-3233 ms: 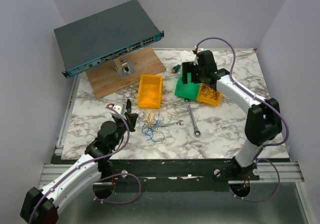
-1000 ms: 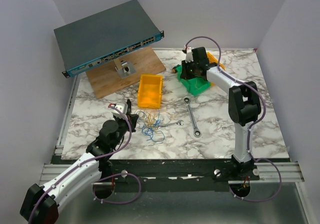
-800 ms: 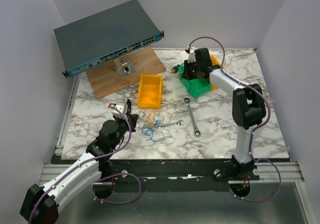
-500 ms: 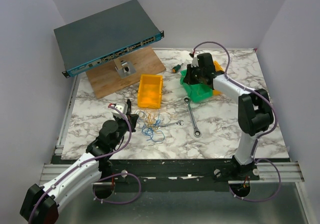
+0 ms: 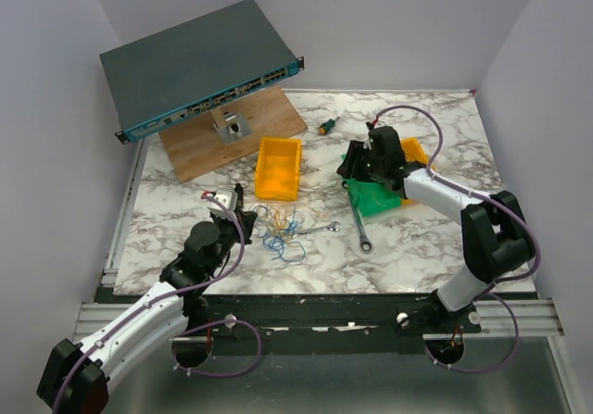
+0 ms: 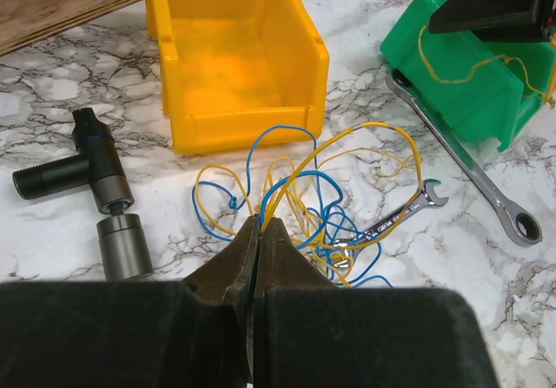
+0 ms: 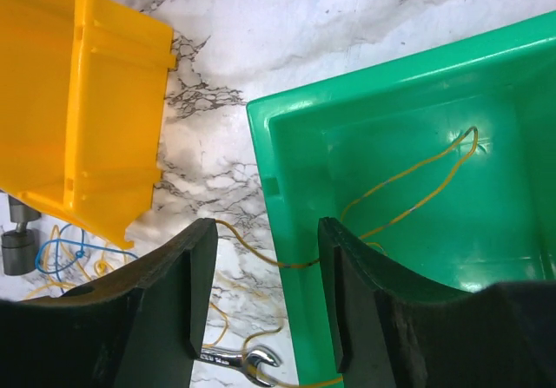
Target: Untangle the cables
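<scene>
Several thin blue and yellow cables (image 6: 304, 188) lie in a loose tangle on the marble table (image 6: 52, 240), just in front of the yellow bin (image 6: 234, 58) and overlapping the small wrench (image 6: 404, 219). The left gripper (image 6: 259, 227) is closed tight, pinching the tangle's near strands at its tips. One yellow strand (image 7: 408, 188) crosses the green bin (image 7: 391, 84) rim, passing between the right gripper (image 7: 265, 232) jaws, which stand parted and grip nothing.

cables (image 6: 313, 206): blue, yellow | bin (image 6: 473, 84): green | table (image 6: 52, 232): white-grey marble veining
</scene>
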Robot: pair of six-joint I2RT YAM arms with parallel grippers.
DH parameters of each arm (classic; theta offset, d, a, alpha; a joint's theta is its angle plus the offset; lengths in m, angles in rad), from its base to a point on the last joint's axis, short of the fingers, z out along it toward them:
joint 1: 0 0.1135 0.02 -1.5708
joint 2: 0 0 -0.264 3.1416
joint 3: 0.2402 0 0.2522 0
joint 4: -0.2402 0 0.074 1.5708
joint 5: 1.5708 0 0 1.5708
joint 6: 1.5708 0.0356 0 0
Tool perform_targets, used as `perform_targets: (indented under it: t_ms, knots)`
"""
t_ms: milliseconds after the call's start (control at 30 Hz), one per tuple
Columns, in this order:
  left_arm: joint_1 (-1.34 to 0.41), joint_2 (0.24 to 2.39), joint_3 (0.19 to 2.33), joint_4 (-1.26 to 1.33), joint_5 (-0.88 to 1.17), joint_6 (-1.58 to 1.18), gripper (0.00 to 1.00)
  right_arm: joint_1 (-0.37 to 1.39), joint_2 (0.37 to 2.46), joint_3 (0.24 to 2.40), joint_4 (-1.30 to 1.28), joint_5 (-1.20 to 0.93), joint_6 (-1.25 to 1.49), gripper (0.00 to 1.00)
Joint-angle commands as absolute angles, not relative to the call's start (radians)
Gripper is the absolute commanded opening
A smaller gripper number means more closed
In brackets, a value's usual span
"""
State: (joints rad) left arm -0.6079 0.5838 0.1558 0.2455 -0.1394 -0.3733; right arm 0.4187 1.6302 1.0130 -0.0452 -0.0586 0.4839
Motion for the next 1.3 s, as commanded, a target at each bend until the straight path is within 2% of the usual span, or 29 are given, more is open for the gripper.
perform_targets:
  t_ms: [0,233,267,300,333,433,600,700,933,1100,1267]
  knots:
    - [-0.603,0.582,0.183,0.265,-0.113,-0.364,0.00,0.423,1.620,1.003,0.002,-0.028,0.515,0.57]
    - [-0.603,0.596,0.192,0.263,-0.107,-0.362,0.00,0.423,1.545,0.984,-0.052,-0.062,0.458,0.58]
    - [-0.603,0.596,0.192,0.263,-0.107,-0.362,0.00,0.423,1.533,0.981,-0.060,-0.068,0.449,0.64]
    - [-0.603,0.597,0.192,0.262,-0.106,-0.362,0.00,0.423,1.520,0.977,-0.062,-0.071,0.442,0.76]
    - [-0.602,0.597,0.192,0.261,-0.106,-0.362,0.00,0.423,1.505,0.973,-0.068,-0.064,0.437,0.82]
    - [-0.603,0.594,0.191,0.260,-0.106,-0.362,0.00,0.423,1.471,0.965,-0.093,-0.047,0.404,0.89]
    - [-0.603,0.591,0.192,0.258,-0.104,-0.362,0.00,0.432,1.398,0.967,-0.180,-0.003,0.429,0.93]
    - [-0.603,0.587,0.192,0.256,-0.100,-0.362,0.00,0.458,1.331,0.945,-0.216,0.068,0.546,0.93]
    - [-0.603,0.583,0.193,0.252,-0.094,-0.365,0.00,0.671,1.205,0.833,-0.157,0.225,0.856,0.93]
    - [-0.603,0.572,0.190,0.245,-0.093,-0.368,0.00,0.816,1.242,0.789,-0.166,0.455,1.072,0.92]
    - [-0.603,0.567,0.189,0.245,-0.094,-0.370,0.00,0.877,1.327,0.728,-0.088,0.594,1.258,0.90]
